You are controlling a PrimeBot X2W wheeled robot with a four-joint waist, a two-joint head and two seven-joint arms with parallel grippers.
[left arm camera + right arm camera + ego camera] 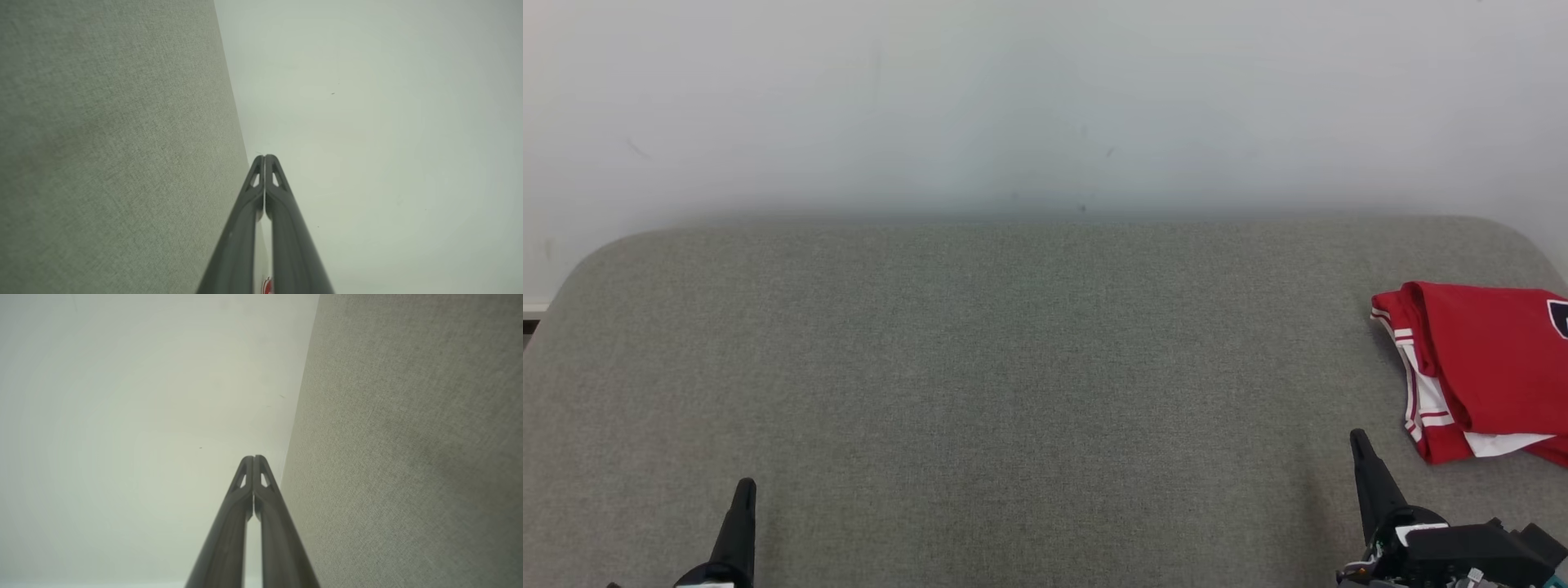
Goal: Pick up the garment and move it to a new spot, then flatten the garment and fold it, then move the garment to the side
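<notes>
The garment (pixel 1486 367), red with white stripes and a dark patch, lies folded at the right edge of the grey fabric surface (pixel 1013 367). My right gripper (pixel 1360 441) stands at the lower right, its tip a little left of and below the garment, apart from it. At the lower left my left gripper (pixel 745 488) rests far from the garment. Both wrist views show the fingers pressed together with nothing between them: left gripper (pixel 264 157), right gripper (pixel 253 457).
A pale wall (pixel 1045 98) rises behind the surface's rounded far edge. In the wrist views the grey surface (pixel 102 143) (pixel 408 457) meets that wall (pixel 388 122) (pixel 122 416).
</notes>
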